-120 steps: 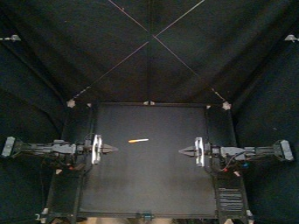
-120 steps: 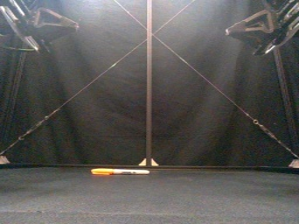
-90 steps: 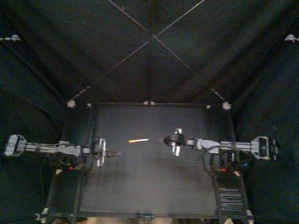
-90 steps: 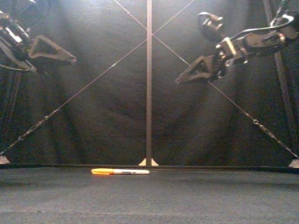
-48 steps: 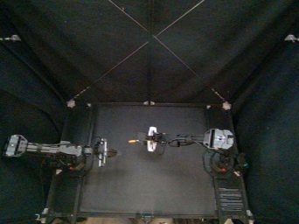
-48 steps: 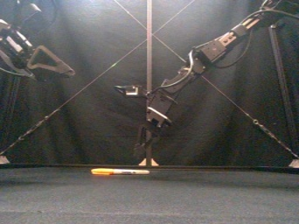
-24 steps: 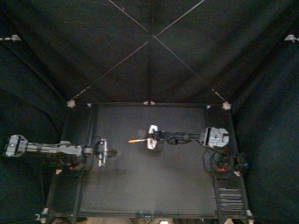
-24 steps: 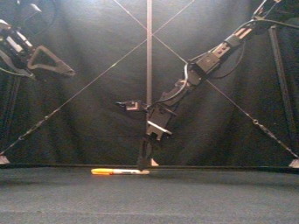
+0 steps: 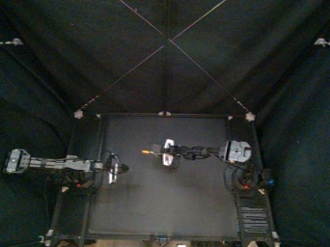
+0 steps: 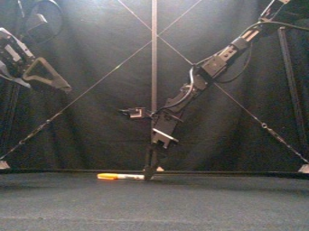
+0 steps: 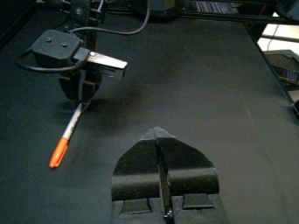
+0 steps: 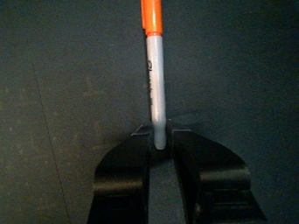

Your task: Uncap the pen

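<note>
The right gripper [image 10: 150, 169] has dropped to the table [image 9: 194, 203] and is now closing around the white barrel of the marker pen [image 12: 151, 79], which lies left of centre. Its orange cap [image 11: 55, 157] is free for pulling, but the left gripper [image 11: 162, 138], fingers pressed together, hovers well apart.

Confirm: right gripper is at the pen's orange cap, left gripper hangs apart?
Not the cap: the right wrist view shows the right gripper at the pen's white barrel end, orange cap opposite. The left gripper does hang apart.

Black table [image 9: 168, 198] enclosed by black curtains [image 9: 165, 43], brighter toward the top.
</note>
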`<state>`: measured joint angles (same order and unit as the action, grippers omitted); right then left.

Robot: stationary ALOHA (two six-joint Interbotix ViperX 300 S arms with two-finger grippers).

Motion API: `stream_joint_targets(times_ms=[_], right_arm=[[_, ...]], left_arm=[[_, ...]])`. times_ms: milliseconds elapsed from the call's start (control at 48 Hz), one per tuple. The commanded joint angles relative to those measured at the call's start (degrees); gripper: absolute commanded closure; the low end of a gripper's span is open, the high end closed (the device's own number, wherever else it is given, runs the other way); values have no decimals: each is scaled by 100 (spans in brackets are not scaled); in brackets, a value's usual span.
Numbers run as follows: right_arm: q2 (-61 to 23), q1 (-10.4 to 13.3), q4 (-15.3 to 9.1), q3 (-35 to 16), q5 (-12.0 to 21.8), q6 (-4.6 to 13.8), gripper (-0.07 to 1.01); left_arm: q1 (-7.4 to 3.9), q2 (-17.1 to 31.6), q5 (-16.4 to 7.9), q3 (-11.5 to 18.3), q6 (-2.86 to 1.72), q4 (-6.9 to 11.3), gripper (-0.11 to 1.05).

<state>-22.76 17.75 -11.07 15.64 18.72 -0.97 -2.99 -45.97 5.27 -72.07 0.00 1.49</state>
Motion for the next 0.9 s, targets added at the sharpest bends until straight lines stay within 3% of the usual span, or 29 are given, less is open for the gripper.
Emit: stream_joint_targets(times_ms=[21,375,500,688,896], right_arm=[[149,18,-18,-88,9,-18,43],[835,-387,-123,35,9,9,45],[1037,-615,-132,62,88,0,45],[1239,-1020,-141,53,316,26,45],[1371,-1222,-176,70,352,44,45]], left_arm=[[-26,18,18,79,9,35,78],[-79,281,-18,316,26,18,54],[-185,659,-35,519,35,-9,46],[-431,1055,-185,686,44,-211,33],[-457,1248,-343,756,44,-264,22]])
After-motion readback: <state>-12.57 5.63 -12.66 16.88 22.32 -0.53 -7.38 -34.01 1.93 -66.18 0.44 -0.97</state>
